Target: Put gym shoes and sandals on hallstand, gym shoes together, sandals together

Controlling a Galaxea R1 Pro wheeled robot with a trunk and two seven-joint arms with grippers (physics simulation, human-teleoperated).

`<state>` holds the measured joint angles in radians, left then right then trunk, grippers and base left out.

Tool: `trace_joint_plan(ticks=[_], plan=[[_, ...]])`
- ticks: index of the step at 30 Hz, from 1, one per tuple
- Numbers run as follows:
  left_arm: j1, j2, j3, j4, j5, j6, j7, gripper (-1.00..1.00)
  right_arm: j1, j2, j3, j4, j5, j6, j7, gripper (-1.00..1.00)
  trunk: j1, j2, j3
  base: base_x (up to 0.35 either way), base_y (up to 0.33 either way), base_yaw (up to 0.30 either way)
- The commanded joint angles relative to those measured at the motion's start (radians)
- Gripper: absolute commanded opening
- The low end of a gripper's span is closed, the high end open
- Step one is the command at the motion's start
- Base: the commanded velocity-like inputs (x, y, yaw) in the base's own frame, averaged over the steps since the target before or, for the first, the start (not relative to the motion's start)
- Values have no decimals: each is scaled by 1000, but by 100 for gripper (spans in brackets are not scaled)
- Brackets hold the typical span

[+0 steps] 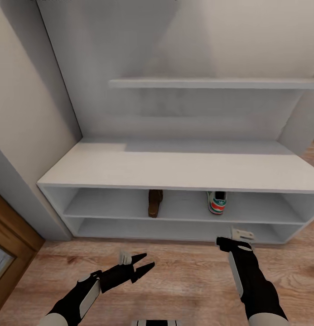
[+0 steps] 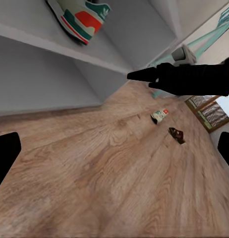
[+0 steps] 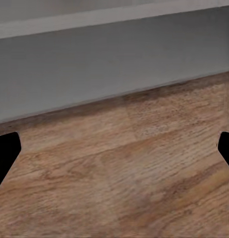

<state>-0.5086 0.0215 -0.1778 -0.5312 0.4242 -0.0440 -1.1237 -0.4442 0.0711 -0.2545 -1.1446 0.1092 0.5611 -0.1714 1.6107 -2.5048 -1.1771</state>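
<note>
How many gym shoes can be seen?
2: one shoe on the rack's upper shelf tier, another shoe on the floor farther off beside a sandal.

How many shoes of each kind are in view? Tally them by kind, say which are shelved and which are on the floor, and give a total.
Gym shoes: 2 (shelved gym shoe, floor gym shoe)
Sandals: 2 (shelved sandal, floor sandal)
Total: 4, two on the hallstand and two on the corridor floor
</note>
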Motion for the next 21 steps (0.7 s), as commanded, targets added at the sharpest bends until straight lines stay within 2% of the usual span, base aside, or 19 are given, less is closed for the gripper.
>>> trace_joint_plan(ticks=[1, 21], plan=[[-1, 1, -8, 0, 8, -5, 1, 100, -1, 1, -2, -1, 10, 6, 4, 100, -1, 0, -1, -338, 0, 0], [-1, 2, -6, 0, 7, -5, 2, 100, 2, 2, -3, -3, 10, 6, 2, 100, -1, 0, -1, -326, 0, 0]])
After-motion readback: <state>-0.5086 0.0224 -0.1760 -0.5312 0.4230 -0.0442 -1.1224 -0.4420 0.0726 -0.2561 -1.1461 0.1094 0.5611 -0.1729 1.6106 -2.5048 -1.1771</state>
